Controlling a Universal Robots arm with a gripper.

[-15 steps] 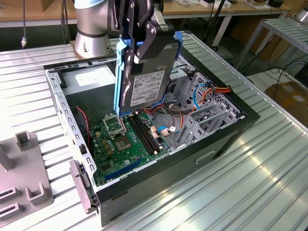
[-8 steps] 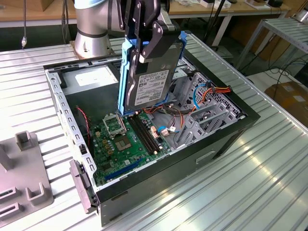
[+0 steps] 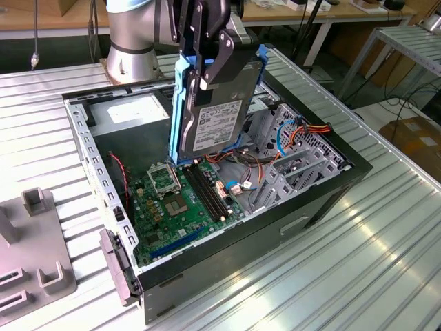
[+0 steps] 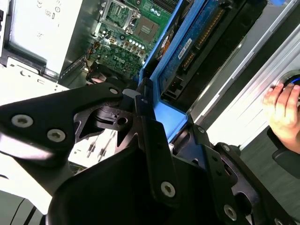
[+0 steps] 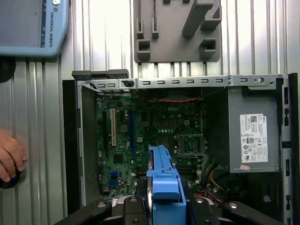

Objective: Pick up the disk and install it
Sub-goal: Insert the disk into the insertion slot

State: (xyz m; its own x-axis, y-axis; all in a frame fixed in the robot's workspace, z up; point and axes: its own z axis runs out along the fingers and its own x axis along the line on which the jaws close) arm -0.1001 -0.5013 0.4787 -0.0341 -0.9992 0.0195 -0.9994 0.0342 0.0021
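Note:
The disk (image 3: 219,123) hangs on edge above the open computer case (image 3: 324,189), its white label facing the exterior view's front and blue carrier rails along its sides. My gripper (image 3: 209,72) is shut on its upper end. The disk's lower edge hovers just over the motherboard (image 3: 176,203), beside the silver drive cage (image 3: 296,169). In the second wrist view the disk (image 4: 197,44) shows its blue circuit-board side between my black fingers (image 4: 152,136). In the first wrist view the blue carrier (image 5: 164,180) stands over the motherboard (image 5: 154,126).
A grey power supply (image 3: 127,110) sits in the case's far corner. A grey fixture plate (image 3: 34,265) lies on the ribbed table at the exterior view's left. A person's hand (image 5: 9,157) rests beside the case, near a control tablet (image 5: 33,23).

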